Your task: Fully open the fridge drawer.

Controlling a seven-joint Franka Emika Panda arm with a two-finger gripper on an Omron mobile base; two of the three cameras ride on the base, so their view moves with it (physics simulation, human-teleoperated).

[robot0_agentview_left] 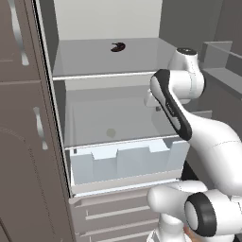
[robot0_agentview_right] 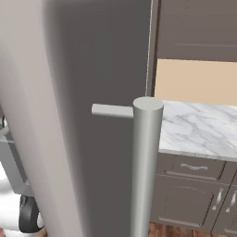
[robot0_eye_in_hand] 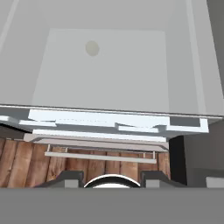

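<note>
Fridge stands open, seen in the left base view. The fridge drawer (robot0_agentview_left: 126, 163) sits at the lower centre of that frame, at the bottom of the fridge cavity, its pale blue-white front wall with stepped notches facing out and a light rim along its bottom edge. It looks pulled out only a little, front roughly level with the fridge opening; how far exactly, hard to judge from here. Above it is a clear glass shelf (robot0_agentview_left: 113, 120), through which a small pale round object (robot0_agentview_left: 111, 133) shows in the drawer, and a higher shelf (robot0_agentview_left: 108, 59) at the top of the frame holds a small dark item (robot0_agentview_left: 117, 47). The white arm (robot0_agentview_left: 189, 118) climbs from lower right and bends toward the middle shelf level at right centre. Grey-brown cabinet drawers (robot0_agentview_left: 113, 215) with bar handles lie under the fridge at bottom centre. In the hand view, the gripper (robot0_eye_in_hand: 112, 177) shows at the bottom edge, its two dark tips spread apart with nothing between them, released. Above them in that frame runs the drawer's stepped front wall (robot0_eye_in_hand: 109, 122), clear of the tips, with plank floor (robot0_eye_in_hand: 87, 164) below it. The right base view has the fridge door (robot0_agentview_right: 69, 115) close up on the left, its bar handle (robot0_agentview_right: 146, 162) upright at centre, and a marble counter (robot0_agentview_right: 199, 127) at right.
</note>
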